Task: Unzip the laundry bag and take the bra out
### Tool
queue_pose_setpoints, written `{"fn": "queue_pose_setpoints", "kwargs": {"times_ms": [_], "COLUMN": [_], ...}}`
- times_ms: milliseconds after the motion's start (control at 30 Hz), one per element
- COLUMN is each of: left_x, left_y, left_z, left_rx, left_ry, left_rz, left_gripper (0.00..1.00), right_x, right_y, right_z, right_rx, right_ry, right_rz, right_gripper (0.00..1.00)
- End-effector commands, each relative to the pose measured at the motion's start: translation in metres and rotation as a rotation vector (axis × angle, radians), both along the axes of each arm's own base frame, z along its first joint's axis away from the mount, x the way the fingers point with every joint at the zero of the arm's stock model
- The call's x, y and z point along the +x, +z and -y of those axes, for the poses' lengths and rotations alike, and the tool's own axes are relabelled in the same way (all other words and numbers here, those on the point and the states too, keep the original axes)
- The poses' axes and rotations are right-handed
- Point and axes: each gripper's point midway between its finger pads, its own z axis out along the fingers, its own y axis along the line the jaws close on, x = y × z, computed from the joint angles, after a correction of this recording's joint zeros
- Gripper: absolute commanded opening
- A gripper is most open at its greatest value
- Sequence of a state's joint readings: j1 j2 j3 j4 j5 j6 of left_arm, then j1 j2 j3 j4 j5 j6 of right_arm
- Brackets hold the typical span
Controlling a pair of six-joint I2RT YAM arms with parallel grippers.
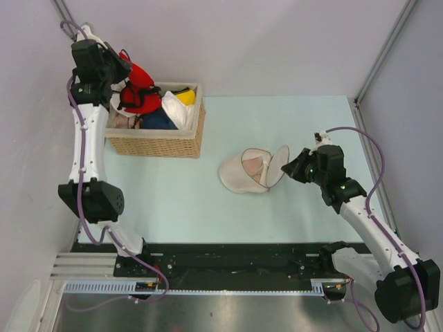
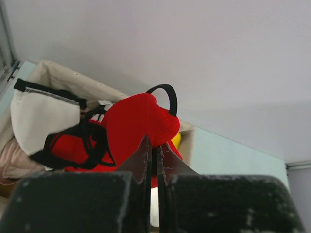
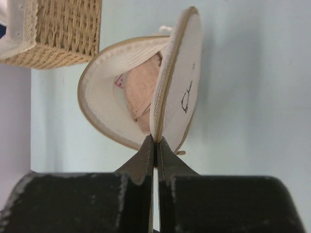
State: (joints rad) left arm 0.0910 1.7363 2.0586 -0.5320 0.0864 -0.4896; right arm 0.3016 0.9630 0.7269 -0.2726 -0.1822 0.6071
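Note:
The cream-white laundry bag (image 1: 242,176) lies open on the table's middle. Its round lid (image 1: 279,164), with a small dark line drawing, stands up. In the right wrist view the bag (image 3: 109,102) shows pale pink fabric inside. My right gripper (image 1: 291,168) (image 3: 155,140) is shut on the zippered lid edge (image 3: 165,97). My left gripper (image 1: 123,70) (image 2: 155,143) is shut on the red bra (image 1: 140,95) (image 2: 138,119) and holds it over the wicker basket's far left corner. The bra's dark straps (image 2: 90,141) hang down.
The rectangular wicker basket (image 1: 156,144) (image 3: 63,29) stands at the back left. It holds a white bra (image 2: 39,116) and yellow (image 1: 185,97) and dark blue (image 1: 158,122) ones. Walls close in at the left, back and right.

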Motion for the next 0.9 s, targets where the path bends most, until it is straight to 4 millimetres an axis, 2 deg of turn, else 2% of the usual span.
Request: {"fn": "queue_pose_setpoints", "kwargs": {"times_ms": [0,67,167,233,267,333,367,400,567,633,667,700,767,800,833,867], "left_x": [0.022,0.027,0.033,0.035,0.034,0.033,0.032,0.031,0.031,0.033,0.034,0.033,0.026,0.023,0.016,0.006], "left_y": [0.010,0.003,-0.019,-0.047,-0.077,-0.095,-0.119,-0.131,-0.216,-0.243,-0.245,-0.246,-0.231,-0.221,-0.214,-0.189], "left_z": [-0.021,-0.030,-0.035,-0.037,-0.040,-0.046,-0.051,-0.053,-0.051,-0.045,-0.041,-0.035,-0.030,-0.028,-0.027,-0.026], "left_rx": [0.019,0.026,0.030,0.025,0.022,0.023,0.025,0.024,-0.013,-0.035,-0.048,-0.068,-0.074,-0.068,-0.062,-0.050], "left_ry": [0.039,0.066,0.086,0.095,0.114,0.145,0.173,0.187,0.197,0.168,0.150,0.120,0.106,0.103,0.102,0.105], "left_rz": [0.055,0.046,0.017,-0.022,-0.079,-0.092,-0.136,-0.156,-0.252,-0.298,-0.315,-0.328,-0.316,-0.299,-0.298,-0.256], "left_gripper": [0.01,0.00,0.00,0.00,0.00,0.00,0.00,0.00,0.00,0.01,0.01,0.06,0.16,0.32,0.42,0.56], "right_x": [0.018,0.026,0.037,0.047,0.050,0.057,0.058,0.060,0.063,0.060,0.059,0.058,0.051,0.049,0.045,0.042], "right_y": [0.012,0.003,0.000,-0.008,-0.009,-0.015,-0.015,-0.018,-0.014,-0.008,-0.005,-0.003,0.005,0.009,0.015,0.019], "right_z": [0.013,0.014,0.010,0.006,0.003,0.001,-0.001,-0.001,-0.001,-0.001,-0.001,0.000,0.004,0.005,0.009,0.007], "right_rx": [-0.006,-0.006,0.013,0.020,0.027,0.026,0.026,0.022,0.016,0.019,0.019,0.018,0.005,-0.002,-0.021,-0.027], "right_ry": [-0.032,-0.044,-0.041,-0.037,-0.027,-0.018,-0.013,-0.008,-0.005,-0.005,-0.005,-0.007,-0.012,-0.016,-0.027,-0.020], "right_rz": [0.027,0.005,0.007,-0.010,-0.012,-0.030,-0.029,-0.035,-0.028,-0.016,-0.012,-0.008,0.011,0.023,0.042,0.055], "right_gripper": [0.00,0.00,0.00,0.00,0.00,0.00,0.00,0.00,0.00,0.00,0.00,0.00,0.00,0.00,0.00,0.00]}}
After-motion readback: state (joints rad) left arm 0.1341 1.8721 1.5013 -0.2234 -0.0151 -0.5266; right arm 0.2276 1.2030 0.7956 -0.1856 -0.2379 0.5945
